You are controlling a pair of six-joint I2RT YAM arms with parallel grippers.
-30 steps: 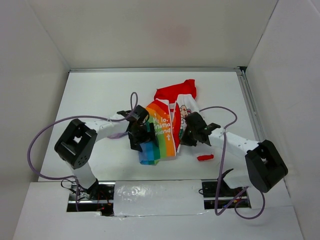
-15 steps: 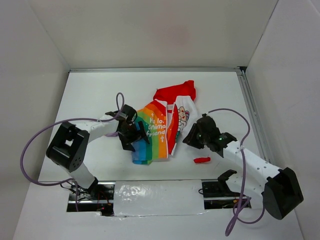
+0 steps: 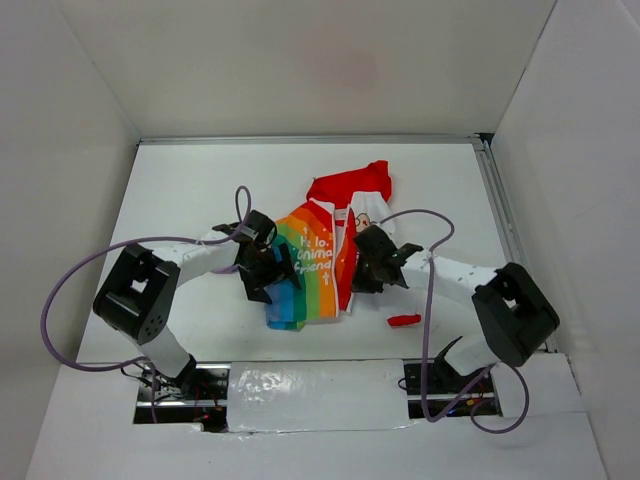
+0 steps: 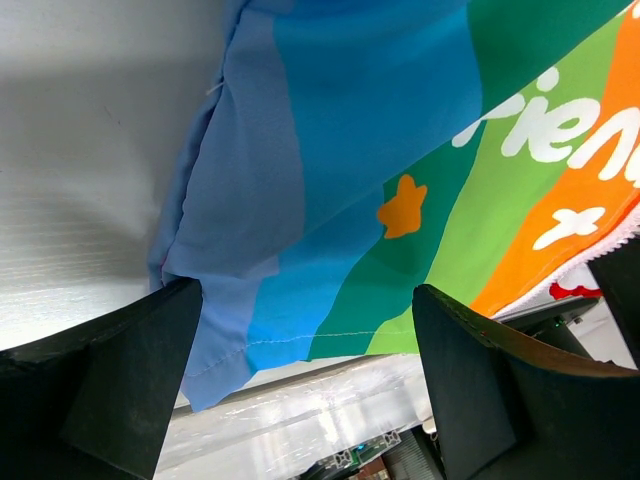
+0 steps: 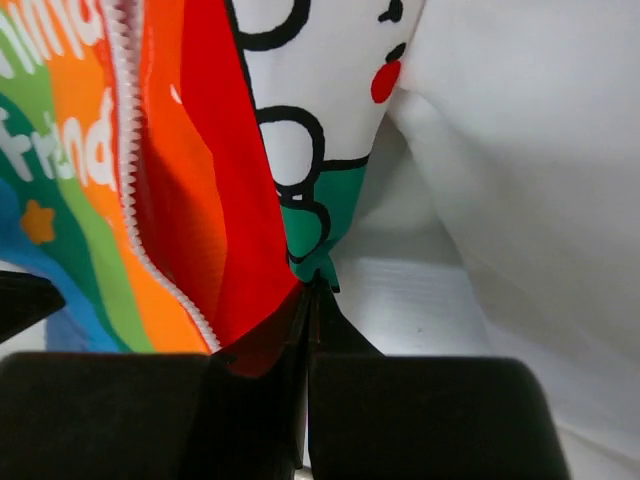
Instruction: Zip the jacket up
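Note:
The jacket (image 3: pixel 325 250) lies crumpled mid-table, its red hood (image 3: pixel 350 182) toward the back and its rainbow front panel facing up. My left gripper (image 3: pixel 268 275) is at the jacket's lower left edge. In the left wrist view it (image 4: pixel 308 300) is open wide, with the blue and green hem (image 4: pixel 300 250) hanging between its fingers (image 4: pixel 110 380). My right gripper (image 3: pixel 365 265) is at the lower right edge. In the right wrist view it (image 5: pixel 308 290) is shut on the jacket's bottom corner (image 5: pixel 310 245), where the red trim and the green print meet. The white zipper teeth (image 5: pixel 125 150) run beside it, and the front is open.
The red cuff of the jacket's white sleeve lies on the white table (image 3: pixel 180 190), near my right arm. White walls enclose the table on three sides. Purple cables (image 3: pixel 90 270) loop from both arms.
My right arm swung back left from the table's right side and shut on the jacket's lower right corner. My left gripper has stayed at the left hem since half a second ago.

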